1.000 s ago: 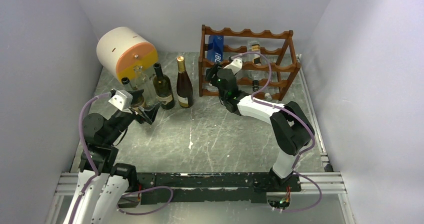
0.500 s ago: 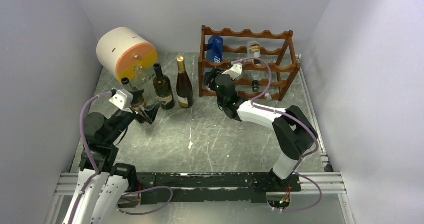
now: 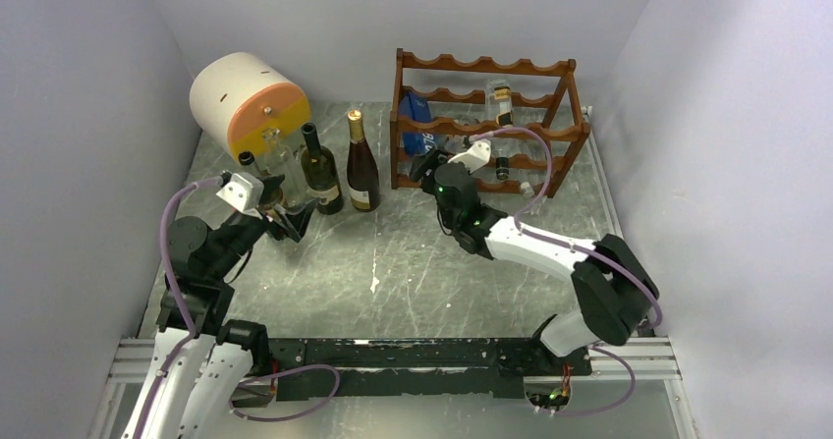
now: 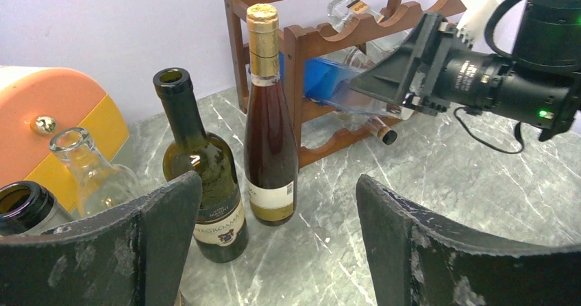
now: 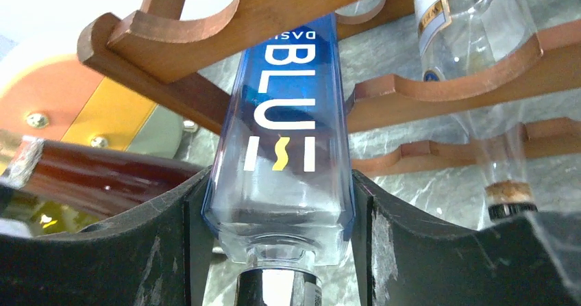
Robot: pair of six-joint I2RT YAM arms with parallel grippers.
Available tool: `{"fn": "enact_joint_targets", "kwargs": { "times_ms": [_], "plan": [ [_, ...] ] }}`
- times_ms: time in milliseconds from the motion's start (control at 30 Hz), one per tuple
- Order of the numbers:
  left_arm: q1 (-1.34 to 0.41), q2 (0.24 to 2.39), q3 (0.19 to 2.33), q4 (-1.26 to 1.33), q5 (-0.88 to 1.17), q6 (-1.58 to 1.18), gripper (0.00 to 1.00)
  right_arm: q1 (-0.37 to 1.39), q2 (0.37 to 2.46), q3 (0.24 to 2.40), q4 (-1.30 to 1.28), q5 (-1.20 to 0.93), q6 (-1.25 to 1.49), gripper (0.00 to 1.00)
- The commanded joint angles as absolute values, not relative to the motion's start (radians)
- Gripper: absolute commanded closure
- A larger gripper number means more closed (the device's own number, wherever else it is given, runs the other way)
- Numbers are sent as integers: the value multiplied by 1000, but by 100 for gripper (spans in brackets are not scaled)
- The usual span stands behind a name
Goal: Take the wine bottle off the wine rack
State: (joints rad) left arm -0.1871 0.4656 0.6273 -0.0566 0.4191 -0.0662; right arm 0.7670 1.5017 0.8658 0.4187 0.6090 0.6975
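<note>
The worktop (image 3: 422, 262) is a grey, marbled slab, scuffed with pale marks and closed in by plain light walls at the left, right and far sides. At the far left lies a white drum with an orange face (image 3: 246, 100). Just near of it stand a clear bottle (image 3: 278, 164), a dark green bottle (image 3: 319, 174) and a reddish bottle with a gold foil top (image 3: 361, 164).

The wine rack (image 3: 486, 66) stands at the far right of the worktop. A clear bottle (image 3: 503, 100) lies in its scalloped rails.

The wine bottle (image 5: 284, 128) – blue and square-sided, with white lettering – lies slanted at the rack's left end. Its body passes under a scalloped rail, so it is not yet clear of the frame, and its neck points to the near side.

The right pincer (image 5: 281, 210) is at the rack's near-left corner. Its two fingers (image 5: 171, 237) press against opposite sides of the blue body just above the shoulder, closed on it.

The left pincer (image 4: 277, 183) is well apart from the rack, just near of the standing bottles – spread wide, with nothing between its fingers.
</note>
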Motion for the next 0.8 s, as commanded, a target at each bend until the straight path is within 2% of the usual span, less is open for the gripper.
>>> {"fn": "enact_joint_targets", "kwargs": {
  "times_ms": [0,300,400,467,633,767],
  "plan": [
    [-193,474,641,-42,436,-64,14,815,1412,800,363,593,760,77],
    [-193,505,639,-21,479,-73,14,874,1260,695,229,611,845,79],
    [-204,509,615,53,623,-76,18,877,1210,674,182,615,852,79],
    [-224,499,562,199,779,-93,18,875,1185,663,163,605,851,79],
    [-286,506,468,436,927,-173,9,855,1158,698,131,549,772,79],
    [-420,598,549,286,907,5,10,843,1132,704,106,512,744,82]
  ]
}}
